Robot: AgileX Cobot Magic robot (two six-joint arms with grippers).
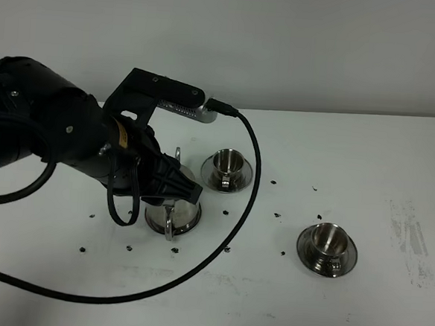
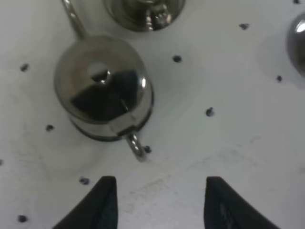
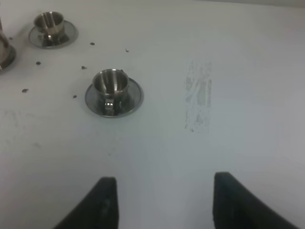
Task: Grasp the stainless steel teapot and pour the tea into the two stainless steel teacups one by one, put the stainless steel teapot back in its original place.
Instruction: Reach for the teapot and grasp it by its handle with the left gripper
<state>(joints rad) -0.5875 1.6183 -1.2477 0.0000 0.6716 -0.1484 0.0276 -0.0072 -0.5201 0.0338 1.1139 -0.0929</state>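
**Q:** Left gripper, state?
**A:** My fingers stand apart with nothing between them. The loop handle of the stainless steel teapot lies just ahead, not touched. The teapot stands upright on the table.

**Q:** Right gripper?
**A:** Likewise apart and empty, over the table and well away from the teapot.

**Q:** Surroundings?
**A:** A white table flecked with dark specks, with one scuffed patch. The far teacup sits near the teapot, and the near teacup is farther to my right, each on a saucer. A black cable loops across. Behind is a plain pale wall.
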